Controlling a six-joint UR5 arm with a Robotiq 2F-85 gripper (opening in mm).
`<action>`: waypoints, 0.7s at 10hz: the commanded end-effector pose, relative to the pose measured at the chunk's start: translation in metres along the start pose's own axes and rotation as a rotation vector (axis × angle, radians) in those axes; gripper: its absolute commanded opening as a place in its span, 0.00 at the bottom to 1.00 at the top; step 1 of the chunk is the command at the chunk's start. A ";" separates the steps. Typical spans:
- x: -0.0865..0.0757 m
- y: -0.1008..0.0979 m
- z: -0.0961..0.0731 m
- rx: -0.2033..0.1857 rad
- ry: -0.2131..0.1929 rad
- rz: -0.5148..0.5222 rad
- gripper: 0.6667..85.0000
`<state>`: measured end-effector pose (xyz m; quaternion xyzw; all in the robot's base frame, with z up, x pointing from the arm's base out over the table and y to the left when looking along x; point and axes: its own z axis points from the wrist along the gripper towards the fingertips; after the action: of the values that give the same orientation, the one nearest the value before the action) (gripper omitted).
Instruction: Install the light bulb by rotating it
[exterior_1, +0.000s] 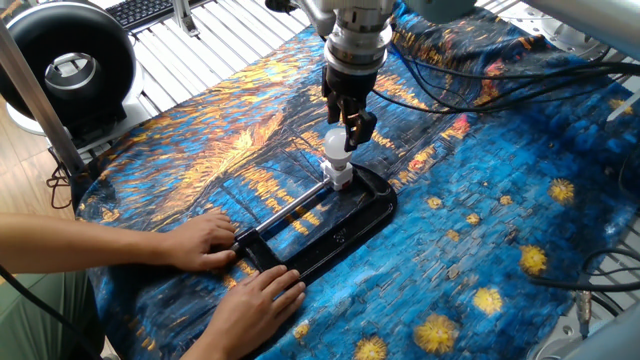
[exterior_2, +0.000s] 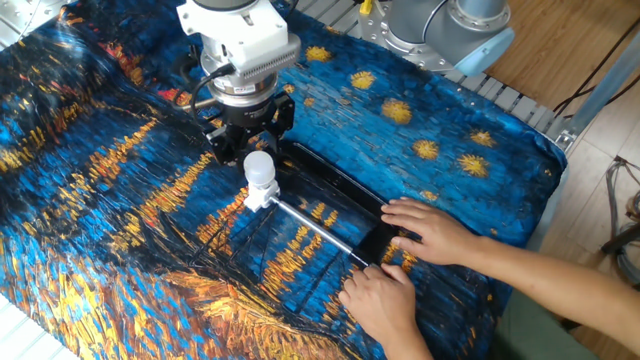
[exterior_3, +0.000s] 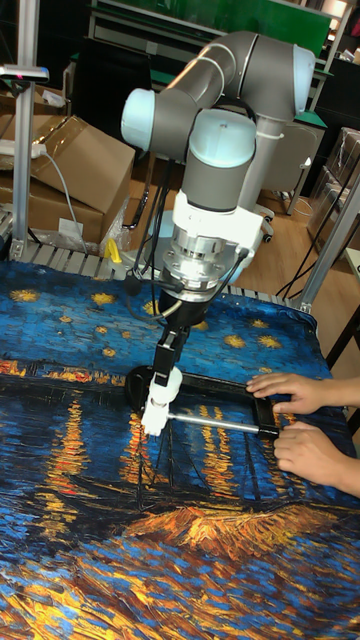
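Observation:
The light bulb stands upright in a white square socket block at one end of a black clamp frame. My gripper hangs just above and behind the bulb, pointing down. It is open, with its black fingers spread wider than the bulb. Whether they touch the bulb I cannot tell.
A person's two hands press on the other end of the frame and its metal rod. A patterned blue and orange cloth covers the table. A black fan stands at the back left, and cables trail behind the arm.

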<state>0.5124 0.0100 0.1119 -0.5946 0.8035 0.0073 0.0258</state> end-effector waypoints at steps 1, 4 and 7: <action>-0.001 0.001 0.002 0.001 -0.003 0.021 0.74; -0.001 0.002 0.004 0.000 -0.006 0.030 0.73; -0.001 0.001 0.007 0.005 -0.006 0.042 0.71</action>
<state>0.5107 0.0094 0.1060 -0.5841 0.8113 0.0046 0.0242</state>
